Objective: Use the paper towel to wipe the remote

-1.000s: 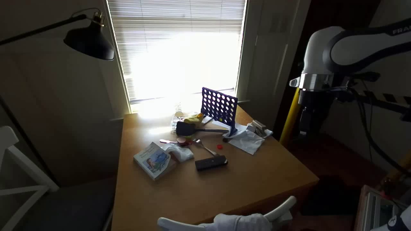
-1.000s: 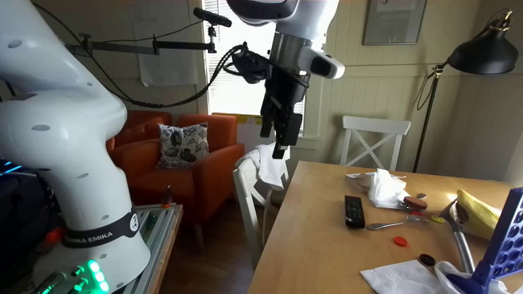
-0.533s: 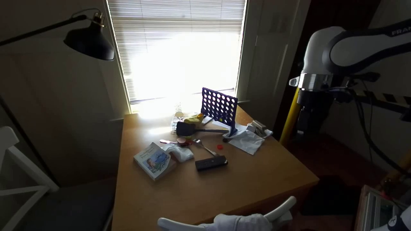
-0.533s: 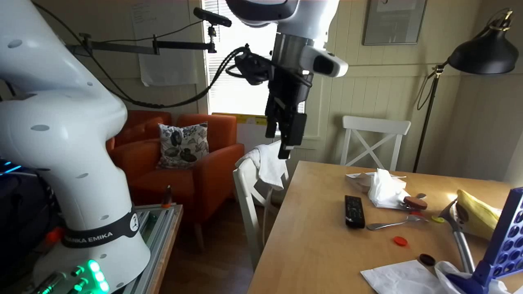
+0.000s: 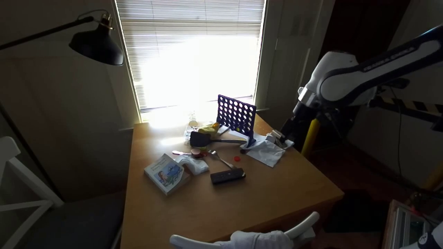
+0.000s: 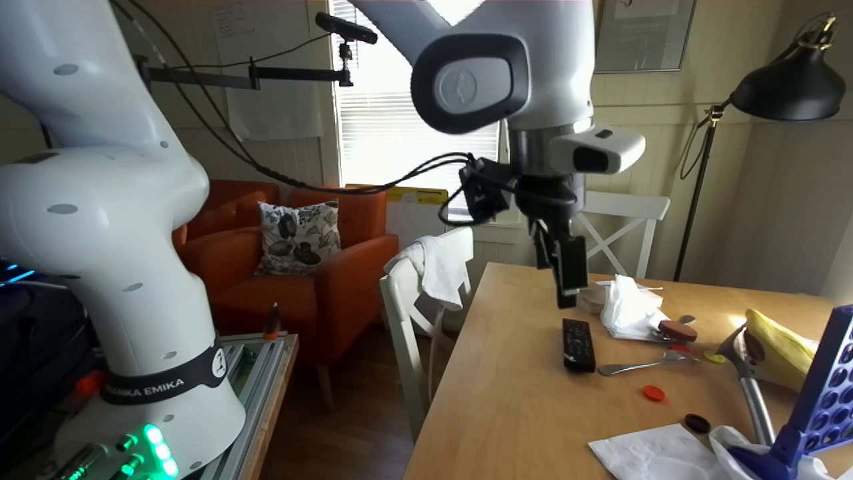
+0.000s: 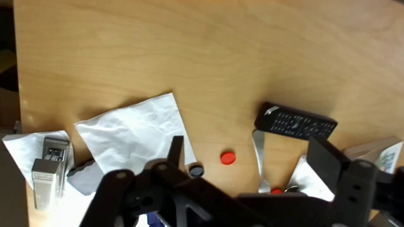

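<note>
A wooden counter (image 6: 493, 400) carries the remote (image 7: 295, 121), which lies flat, its buttons plain in the wrist view. Upright and well apart from the remote, the blue grid rack (image 5: 237, 114) shows its full width in an exterior view, while the wrist view catches a scrap of blue. The gripper (image 7: 247, 151) hangs well apart from the remote, its fingers spread wide in the wrist view. On the rack's side of the remote lies a flat white sheet (image 7: 132, 129). A book (image 5: 166, 173) lies near the remote, its pictured cover plain in an exterior view and cut off at the wrist view's edge. The paper towel (image 6: 626, 310) stands crumpled just beside the remote, between it and the book — the wrist view has it partly behind a finger. A fork (image 7: 260, 160) has its handle end at the remote's edge — touching or not, I cannot tell. A red disc (image 7: 228, 158) lies near the remote.
</note>
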`<state>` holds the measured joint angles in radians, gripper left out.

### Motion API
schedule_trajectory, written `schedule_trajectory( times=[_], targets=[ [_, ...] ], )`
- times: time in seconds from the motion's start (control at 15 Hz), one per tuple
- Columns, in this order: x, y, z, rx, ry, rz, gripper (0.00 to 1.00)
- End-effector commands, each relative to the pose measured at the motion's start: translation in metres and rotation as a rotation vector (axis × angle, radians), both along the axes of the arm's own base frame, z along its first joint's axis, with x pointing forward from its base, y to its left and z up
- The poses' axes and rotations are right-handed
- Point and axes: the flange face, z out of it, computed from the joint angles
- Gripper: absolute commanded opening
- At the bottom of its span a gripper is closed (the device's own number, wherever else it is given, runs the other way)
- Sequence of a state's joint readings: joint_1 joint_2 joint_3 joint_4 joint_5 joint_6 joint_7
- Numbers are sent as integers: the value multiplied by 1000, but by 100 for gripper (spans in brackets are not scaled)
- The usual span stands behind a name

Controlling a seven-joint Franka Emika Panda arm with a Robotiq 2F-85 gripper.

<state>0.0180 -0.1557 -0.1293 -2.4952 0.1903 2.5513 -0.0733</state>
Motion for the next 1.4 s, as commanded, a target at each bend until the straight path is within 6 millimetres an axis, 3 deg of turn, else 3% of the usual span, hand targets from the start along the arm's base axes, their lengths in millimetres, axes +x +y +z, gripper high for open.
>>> schedule_trajectory(
  times=[0.0,0.27,0.53,0.6,0.67,1.33],
  targets=[
    [46,-22,-52,-49,-42,-171,100],
    [78,-51,-107,-113,-75,-352,100],
    [107,-66,-145,-162,-49,-502,100],
    [113,-71,-151,-202,-17,-542,100],
    [89,-69,-138,-140,-31,-480,100],
    [135,-63,-173,-144,-32,-612,100]
  ],
)
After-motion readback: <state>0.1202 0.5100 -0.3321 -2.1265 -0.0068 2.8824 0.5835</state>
